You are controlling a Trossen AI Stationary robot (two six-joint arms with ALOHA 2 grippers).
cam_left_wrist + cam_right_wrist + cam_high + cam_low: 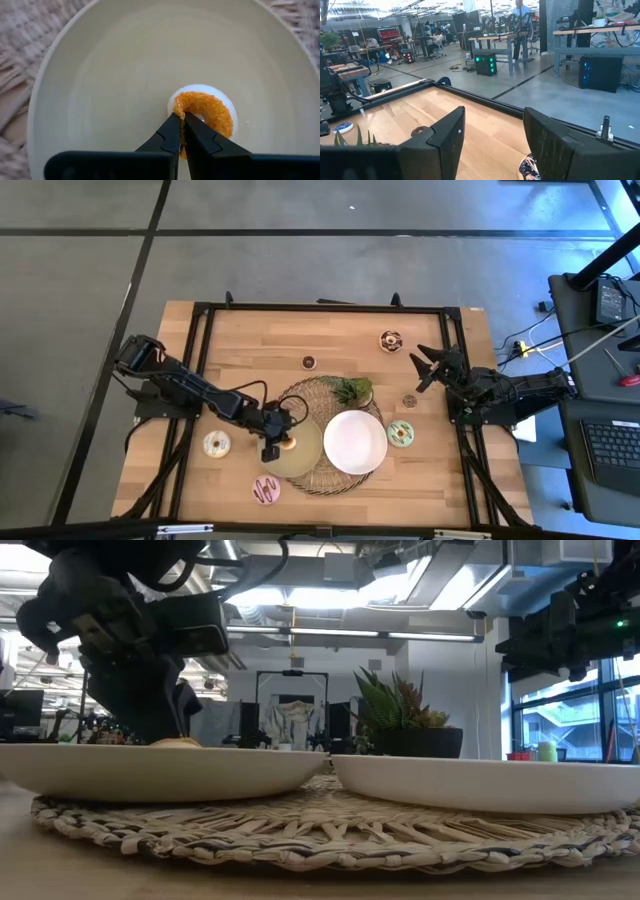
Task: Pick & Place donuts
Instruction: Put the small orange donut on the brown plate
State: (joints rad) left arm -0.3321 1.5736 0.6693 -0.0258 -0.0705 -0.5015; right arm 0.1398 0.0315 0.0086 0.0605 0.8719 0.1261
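Left wrist view is showing the left gripper (180,119) pinching the rim of the orange donut (206,111), which is lying flat inside the plate (90,90), right under the gripper. The right gripper (428,365) is waiting open, far off by the bench (250,340) edge.

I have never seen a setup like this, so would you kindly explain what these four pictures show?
Two dark robot arms work at a wooden table. One picture looks straight down, one looks level across the tabletop, and two come from cameras on the wrists. On a woven mat sit two plates. The left claw is closed on an orange donut inside the cream plate. The white plate holds nothing. The right claw waits open near the table's right edge. Other toy donuts lie scattered about.
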